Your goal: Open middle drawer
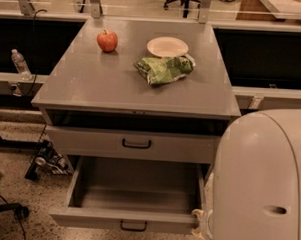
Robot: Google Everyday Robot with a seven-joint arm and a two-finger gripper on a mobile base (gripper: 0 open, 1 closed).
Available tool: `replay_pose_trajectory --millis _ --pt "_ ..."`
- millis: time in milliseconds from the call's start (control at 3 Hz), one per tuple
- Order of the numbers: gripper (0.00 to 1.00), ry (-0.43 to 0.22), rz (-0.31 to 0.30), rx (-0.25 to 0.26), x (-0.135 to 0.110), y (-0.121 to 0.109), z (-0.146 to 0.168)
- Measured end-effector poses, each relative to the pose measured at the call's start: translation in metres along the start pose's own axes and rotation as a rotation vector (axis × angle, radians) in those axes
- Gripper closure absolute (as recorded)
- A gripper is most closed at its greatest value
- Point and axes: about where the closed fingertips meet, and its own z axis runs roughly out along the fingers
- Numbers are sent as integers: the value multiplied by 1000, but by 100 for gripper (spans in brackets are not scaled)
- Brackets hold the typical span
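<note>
The middle drawer (86, 218) lies pulled out toward me, long axis left-right. My pincer (200, 218) sits at its near right corner; how open, I cannot tell.

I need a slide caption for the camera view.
Middle drawer open, gripper at its right front corner; apple, plate, green bag on cabinet.

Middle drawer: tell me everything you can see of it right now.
The middle drawer is grey, metal-looking, pulled well out below the closed top drawer. Its low front carries a small black pull handle at centre. Its inside shows only bare floor. The gripper sits at its right front corner, mostly hidden behind the robot's white body; contact cannot be confirmed.
</note>
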Motion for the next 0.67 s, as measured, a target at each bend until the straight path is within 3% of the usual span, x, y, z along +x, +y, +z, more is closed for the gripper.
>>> replay_pose_trajectory --millis 333,667 --pt "84 -1 -1 -1 0 0 0" --pt "60 -1 -1 -1 -1 0 1"
